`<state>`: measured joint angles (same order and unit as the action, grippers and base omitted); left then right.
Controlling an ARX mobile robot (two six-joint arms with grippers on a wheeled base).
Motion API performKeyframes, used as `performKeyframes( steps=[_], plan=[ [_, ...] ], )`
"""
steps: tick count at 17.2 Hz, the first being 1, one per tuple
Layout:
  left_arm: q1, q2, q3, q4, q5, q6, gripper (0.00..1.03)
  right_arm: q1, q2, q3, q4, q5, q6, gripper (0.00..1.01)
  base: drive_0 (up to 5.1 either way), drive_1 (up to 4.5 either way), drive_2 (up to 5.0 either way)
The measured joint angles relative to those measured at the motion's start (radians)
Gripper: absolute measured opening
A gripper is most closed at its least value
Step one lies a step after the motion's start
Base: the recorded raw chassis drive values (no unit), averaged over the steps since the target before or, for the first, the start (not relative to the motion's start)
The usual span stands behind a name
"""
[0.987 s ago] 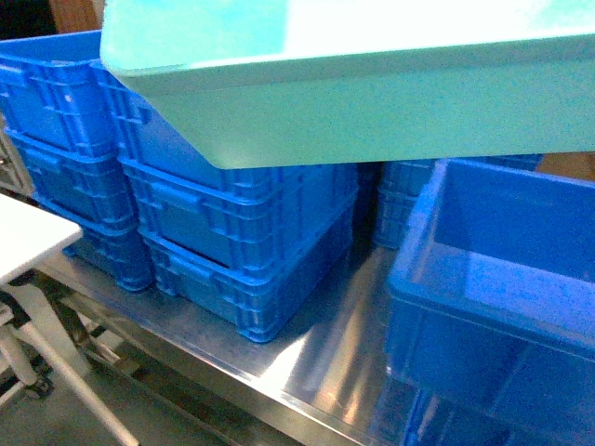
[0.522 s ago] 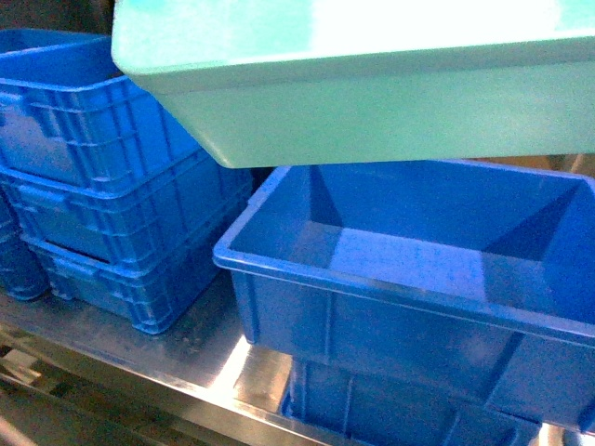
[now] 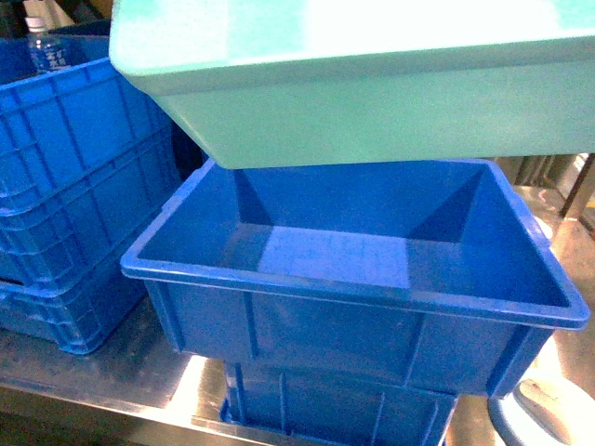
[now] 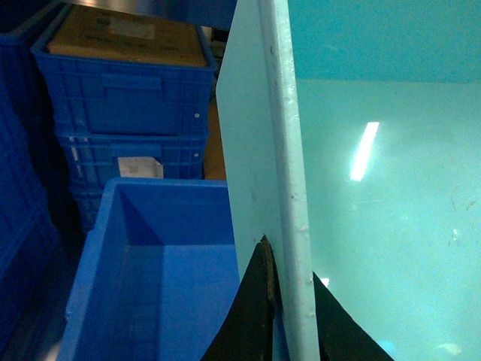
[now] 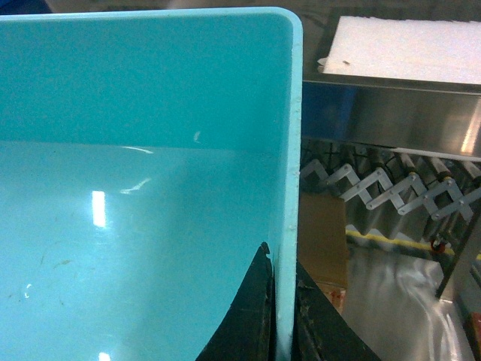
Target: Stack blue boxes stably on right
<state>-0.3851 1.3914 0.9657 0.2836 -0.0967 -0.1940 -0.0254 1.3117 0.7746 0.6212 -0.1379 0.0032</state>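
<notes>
Both claws pinch the turquoise box: the left claw (image 4: 289, 316) has its dark fingers either side of the smooth lipped left wall, and the right claw (image 5: 282, 316) clamps the right wall near its rounded corner the same way. The turquoise box (image 3: 372, 84) is glossy plastic with tapered sides, hanging between the claws, above and apart from the royal-blue box (image 3: 353, 279). That larger tub, smooth-walled with a flat rim and open top, sits beneath the claws on a ribbed blue crate (image 3: 335, 409) on the steel desk (image 3: 102, 372). Left of the left claw stand stacked ribbed crates (image 3: 65, 195), just beside the tub's left rim. Beyond the right claw lies a scissor-frame roller conveyor (image 5: 391, 188).
</notes>
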Motion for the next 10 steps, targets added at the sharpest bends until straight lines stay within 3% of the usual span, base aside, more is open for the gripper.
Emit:
performKeyframes(
  steps=[2, 10],
  plan=[
    [0.000, 0.000, 0.000, 0.001, 0.000, 0.000, 0.02, 0.000, 0.000, 0.000, 0.000, 0.000, 0.000, 0.02, -0.3, -0.34, -0.3],
    [0.000, -0.006, 0.000, 0.000, 0.000, 0.000, 0.02, 0.000, -0.005, 0.000, 0.002, -0.002, 0.000, 0.02, 0.0, 4.28, -4.3]
  ],
)
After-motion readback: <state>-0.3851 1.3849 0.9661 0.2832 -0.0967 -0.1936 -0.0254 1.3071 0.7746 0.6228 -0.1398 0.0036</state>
